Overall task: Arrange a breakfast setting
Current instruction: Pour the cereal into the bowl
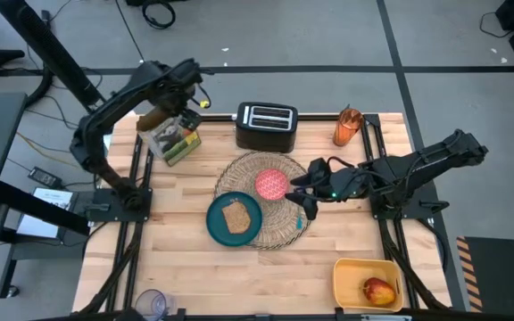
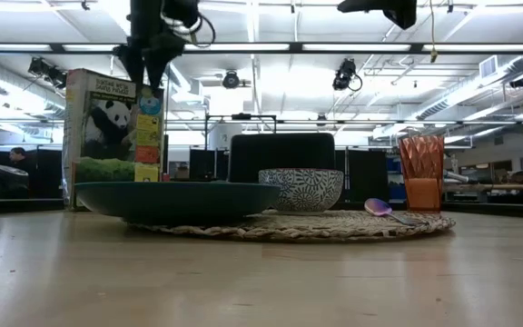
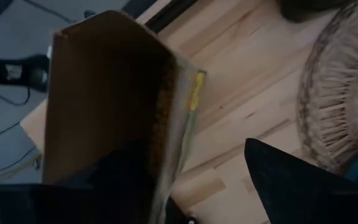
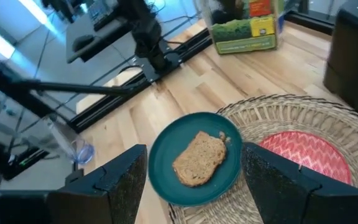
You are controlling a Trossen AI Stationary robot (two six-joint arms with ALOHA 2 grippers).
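The teal plate [image 1: 234,217] with the brown toast slice [image 1: 236,215] lies on the left edge of the round wicker placemat [image 1: 248,169]. The pink bowl [image 1: 272,184] stands at the mat's middle. The blue-handled spoon [image 1: 301,221] lies on the mat's right edge. The orange cup [image 1: 347,127] stands at the far right. The apple [image 1: 378,290] lies in a yellow tub. My right gripper [image 1: 303,198] hangs open and empty above the mat's right part [image 4: 194,168]. My left gripper [image 1: 178,114] is open at the open top of a panda cereal box [image 1: 172,135]. My left gripper comes at the cereal box from above, pointing down. One finger [image 3: 291,180] stands outside the box's side wall [image 3: 180,118], and the other is down in the open top. I cannot tell whether either finger touches the wall. The box stands upright on the table [image 2: 116,127].
A black toaster [image 1: 266,125] stands behind the placemat. The yellow tub [image 1: 366,278] sits at the near right corner, and a clear cup [image 1: 153,303] at the near left edge. Bare wood lies in front of the mat and left of the plate.
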